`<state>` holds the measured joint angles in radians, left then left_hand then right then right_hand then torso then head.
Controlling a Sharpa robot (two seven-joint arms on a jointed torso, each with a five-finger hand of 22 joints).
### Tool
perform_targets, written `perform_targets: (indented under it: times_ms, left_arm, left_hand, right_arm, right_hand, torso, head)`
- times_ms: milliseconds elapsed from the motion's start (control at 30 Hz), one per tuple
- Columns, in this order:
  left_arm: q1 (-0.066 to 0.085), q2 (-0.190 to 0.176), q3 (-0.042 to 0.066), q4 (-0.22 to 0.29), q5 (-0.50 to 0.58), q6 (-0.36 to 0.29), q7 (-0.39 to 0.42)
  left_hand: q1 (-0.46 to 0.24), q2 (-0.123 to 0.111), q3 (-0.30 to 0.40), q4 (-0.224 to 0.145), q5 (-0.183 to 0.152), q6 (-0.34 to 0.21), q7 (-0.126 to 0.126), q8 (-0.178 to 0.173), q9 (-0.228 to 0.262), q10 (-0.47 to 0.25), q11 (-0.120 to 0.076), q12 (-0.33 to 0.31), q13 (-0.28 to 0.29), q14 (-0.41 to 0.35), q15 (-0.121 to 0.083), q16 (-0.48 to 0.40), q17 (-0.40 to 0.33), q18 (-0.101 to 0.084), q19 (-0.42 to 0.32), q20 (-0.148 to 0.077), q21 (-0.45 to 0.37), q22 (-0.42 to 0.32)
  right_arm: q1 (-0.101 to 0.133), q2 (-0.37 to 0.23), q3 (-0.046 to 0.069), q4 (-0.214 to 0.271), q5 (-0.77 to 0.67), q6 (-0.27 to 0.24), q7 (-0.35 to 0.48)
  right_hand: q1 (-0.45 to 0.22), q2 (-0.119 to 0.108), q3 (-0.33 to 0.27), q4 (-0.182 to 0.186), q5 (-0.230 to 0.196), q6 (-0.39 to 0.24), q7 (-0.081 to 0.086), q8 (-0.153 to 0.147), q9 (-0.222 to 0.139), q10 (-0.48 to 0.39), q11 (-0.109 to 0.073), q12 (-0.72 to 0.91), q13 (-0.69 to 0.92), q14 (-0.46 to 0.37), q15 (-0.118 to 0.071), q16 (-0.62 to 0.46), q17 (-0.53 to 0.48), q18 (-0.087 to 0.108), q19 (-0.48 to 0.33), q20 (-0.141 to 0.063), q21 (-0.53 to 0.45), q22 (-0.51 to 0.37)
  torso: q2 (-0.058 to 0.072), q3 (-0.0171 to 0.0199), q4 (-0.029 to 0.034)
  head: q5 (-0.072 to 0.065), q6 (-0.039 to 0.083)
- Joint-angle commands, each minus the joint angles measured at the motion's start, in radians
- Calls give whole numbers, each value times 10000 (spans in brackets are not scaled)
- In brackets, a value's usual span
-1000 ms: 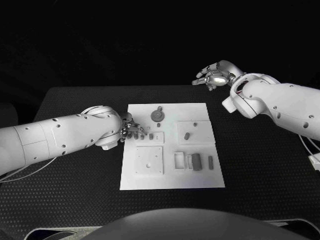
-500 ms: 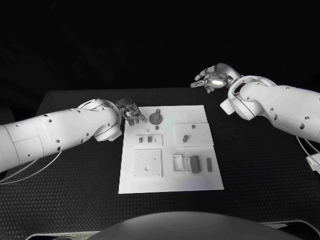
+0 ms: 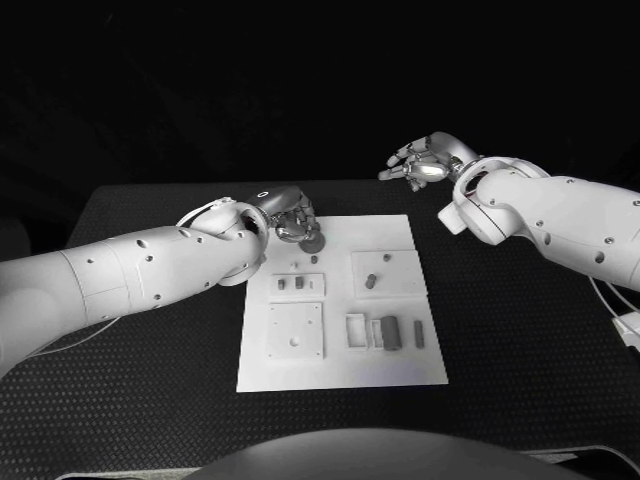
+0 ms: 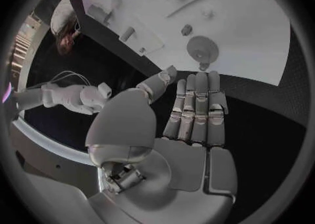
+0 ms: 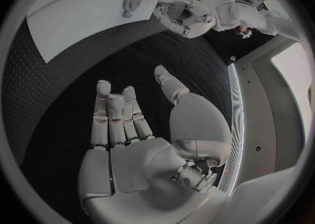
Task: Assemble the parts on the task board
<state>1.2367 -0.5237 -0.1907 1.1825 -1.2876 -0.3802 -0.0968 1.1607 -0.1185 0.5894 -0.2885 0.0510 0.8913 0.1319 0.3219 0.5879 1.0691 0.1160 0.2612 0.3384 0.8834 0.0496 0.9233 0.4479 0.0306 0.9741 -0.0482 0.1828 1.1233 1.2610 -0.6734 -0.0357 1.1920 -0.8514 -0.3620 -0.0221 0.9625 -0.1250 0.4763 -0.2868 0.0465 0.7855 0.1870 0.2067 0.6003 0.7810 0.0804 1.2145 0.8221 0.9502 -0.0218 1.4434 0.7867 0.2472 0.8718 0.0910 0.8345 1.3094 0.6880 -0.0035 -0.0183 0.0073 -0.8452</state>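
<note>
The left hand (image 3: 294, 222), fingers partly curled and empty, hovers at the task board (image 3: 407, 370)'s far edge beside the round part (image 3: 313, 243), apparently reaching; grasping comes next.

The right hand (image 3: 421, 160), empty with fingers spread, hangs beyond the board.

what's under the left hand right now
The left hand hovers over the far left corner of the task board, beside the round grey part. In the head view, the hand covers the board beneath it.

Board (image 3: 401, 372): white — a plain plate.
Parts (image 3: 391, 331): grey, darker than the board.
Round part (image 4: 202, 49): grey disc.
Table (image 3: 536, 340): black, with a fine dotted weave.
Left hand (image 3: 291, 220): silver, with dark seams.
Right hand (image 3: 420, 160): silver — bright on the palm.
Arms (image 3: 147, 265): white, dotted with small dark holes.
</note>
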Motion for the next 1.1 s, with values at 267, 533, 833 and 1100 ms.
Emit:
perform_targets:
  times_ms: [267, 533, 833, 1100]
  left_arm:
    - [-243, 485, -88, -599, -2129, 352, 379]
    - [-425, 739, -139, -864, -2229, 738, 266]
    - [-432, 790, -137, -932, -2266, 1435, 88]
    - [-468, 901, -137, -1048, -2324, 1804, 7]
  left_hand:
    - [-315, -339, -483, 67, -16, -216, 144, -343, -252, 186, 67, -589, -290, 396, -156, 175, 168, 81, 409, -125, 33, 53]
    - [-281, -320, -552, 63, -16, -70, 182, -316, -286, 375, 19, -740, -331, 597, -295, 421, 370, 89, 695, -254, 164, 189]
    - [-482, -298, -700, 123, -15, -111, 282, -381, -353, 389, 31, -918, -383, 672, -326, 545, 501, 82, 801, -315, 208, 288]
    - [-401, -175, -705, 98, -8, -32, 250, -392, -414, 457, 3, -1091, -423, 789, -388, 866, 729, 98, 962, -395, 344, 500]
  right_arm:
    - [-12, 57, 6, -15, -4, 168, 104]
    - [-12, 65, 6, -9, -4, 172, 105]
    - [-12, 54, 6, 7, -4, 164, 105]
    - [-12, 75, 7, 12, -4, 169, 110]
  right_hand:
    - [2, 87, -46, 20, 35, -9, 53, 43, -17, -75, 24, 41, -20, -59, -15, 70, -15, 146, -5, 94, -67, 132]
    - [2, 89, -45, 19, 35, -10, 53, 43, -19, -76, 24, 44, -24, -59, -15, 72, -18, 146, -4, 94, -67, 132]
    - [2, 90, -45, 17, 35, -11, 53, 44, -21, -77, 25, 48, -28, -59, -15, 76, -22, 146, -3, 93, -66, 132]
    - [3, 90, -44, 15, 35, -12, 54, 44, -23, -78, 25, 51, -33, -59, -15, 78, -25, 146, -3, 93, -66, 132]
  torso:
    - [-1, 12, 3]
    - [-1, 11, 4]
    - [-2, 14, 4]
    - [-6, 2, 15]
  head:
    - [-49, 19]
    - [-74, 6]
    - [-95, -29]
    - [-100, -49]
